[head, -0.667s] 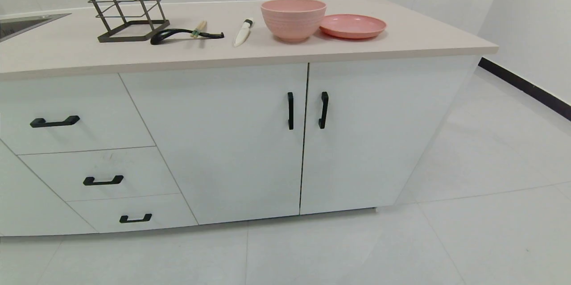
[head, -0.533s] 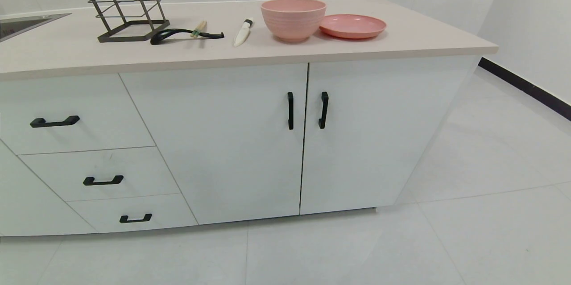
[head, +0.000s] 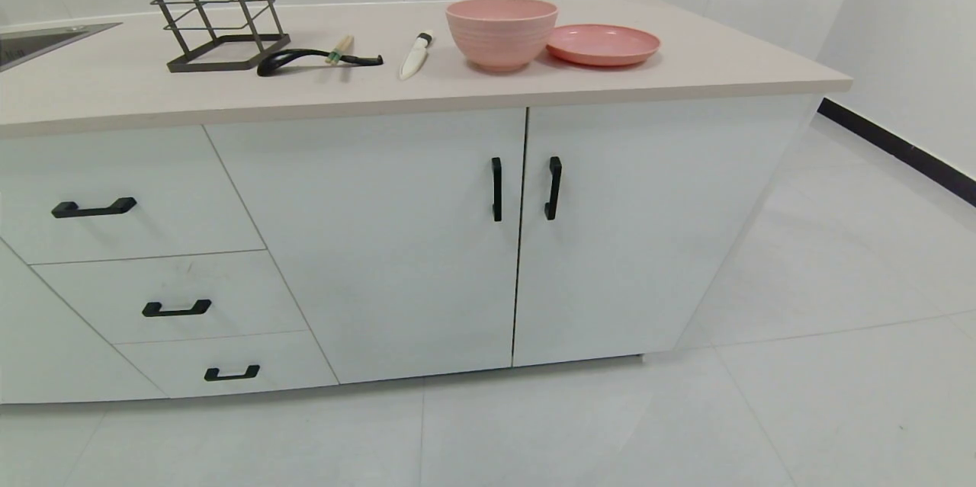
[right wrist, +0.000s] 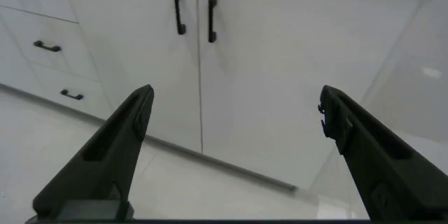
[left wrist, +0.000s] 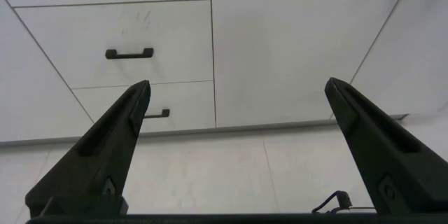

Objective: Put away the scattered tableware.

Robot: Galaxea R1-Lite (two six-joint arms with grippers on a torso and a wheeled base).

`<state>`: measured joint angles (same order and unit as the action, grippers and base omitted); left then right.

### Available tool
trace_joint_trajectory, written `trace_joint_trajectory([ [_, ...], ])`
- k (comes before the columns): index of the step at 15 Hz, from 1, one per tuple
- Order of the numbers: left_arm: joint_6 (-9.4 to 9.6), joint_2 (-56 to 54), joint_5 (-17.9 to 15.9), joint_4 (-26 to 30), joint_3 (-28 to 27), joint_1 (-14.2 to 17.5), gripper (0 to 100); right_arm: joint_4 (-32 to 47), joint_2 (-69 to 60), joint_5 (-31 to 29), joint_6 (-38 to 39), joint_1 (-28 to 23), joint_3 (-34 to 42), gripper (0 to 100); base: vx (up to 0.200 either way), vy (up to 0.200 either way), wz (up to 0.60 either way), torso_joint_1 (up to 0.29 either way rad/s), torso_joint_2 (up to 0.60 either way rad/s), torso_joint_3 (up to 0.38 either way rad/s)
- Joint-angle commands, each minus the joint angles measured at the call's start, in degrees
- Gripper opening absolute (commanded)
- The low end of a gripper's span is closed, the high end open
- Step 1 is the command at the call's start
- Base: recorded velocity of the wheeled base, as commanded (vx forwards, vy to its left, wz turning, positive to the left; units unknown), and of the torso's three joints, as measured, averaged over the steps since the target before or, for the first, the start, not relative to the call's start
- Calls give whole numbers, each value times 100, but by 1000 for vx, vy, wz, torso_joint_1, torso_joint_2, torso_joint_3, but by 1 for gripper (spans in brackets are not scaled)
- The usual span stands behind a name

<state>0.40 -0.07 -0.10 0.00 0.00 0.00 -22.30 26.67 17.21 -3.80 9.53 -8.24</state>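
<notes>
- On the long beige tabletop (head: pixel 114 91), seen from the head, a ribbed pink plastic bowl (head: pixel 502 33) stands upright. A shallow round pink plate (head: pixel 602 43) lies just beside it on the robot's right. Whether their rims touch I cannot tell.
- Left of the bowl lies a small white knife (head: pixel 415 56). Farther left, a pair of pale wooden chopsticks (head: pixel 341 49) lies at the handle of a black long-handled ladle (head: pixel 305 59).
- The ladle's scoop end lies close by the base of a tall black wire rack (head: pixel 210 3). A corner of a steel sink (head: pixel 46 41) shows at the far left.
- Below the tabletop, two white cabinet doors (head: pixel 381 243) are closed, each with a black vertical bar handle (head: pixel 496 189). To their left is a stack of three white drawers (head: pixel 175 281), also closed.
- From the left wrist, the left gripper (left wrist: pixel 238 84) is spread wide with nothing between its black fingers (left wrist: pixel 126 122). It sits low before the drawers, above the pale tiled floor (left wrist: pixel 231 175).
- From the right wrist, the right gripper (right wrist: pixel 236 92) is likewise spread wide and empty. It faces the closed cabinet doors, well apart from the tableware above.
</notes>
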Motion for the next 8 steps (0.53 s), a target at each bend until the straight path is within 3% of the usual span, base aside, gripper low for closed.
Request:
trace_joint_trajectory([
  [1, -14, 7, 1, 0, 0, 0, 100, -820, 1674, 353, -156, 277, -222, 100, 0, 0, 0, 0, 0, 0],
  [2, 4, 7, 10, 0, 0, 0, 100, -1154, 2052, 441, -209, 277, -275, 100, 0, 0, 0, 0, 0, 0],
  [5, 13, 7, 27, 0, 0, 0, 100, -3721, 4153, 687, -305, 365, -213, 100, 0, 0, 0, 0, 0, 0],
  [7, 4, 7, 27, -9, 0, 9, 100, -5267, 5392, 722, -323, 743, 7, 100, 0, 0, 0, 0, 0, 0],
  [8, 4, 7, 27, -9, 0, 9, 100, -5522, 5612, 731, -323, 928, 112, 100, 0, 0, 0, 0, 0, 0],
])
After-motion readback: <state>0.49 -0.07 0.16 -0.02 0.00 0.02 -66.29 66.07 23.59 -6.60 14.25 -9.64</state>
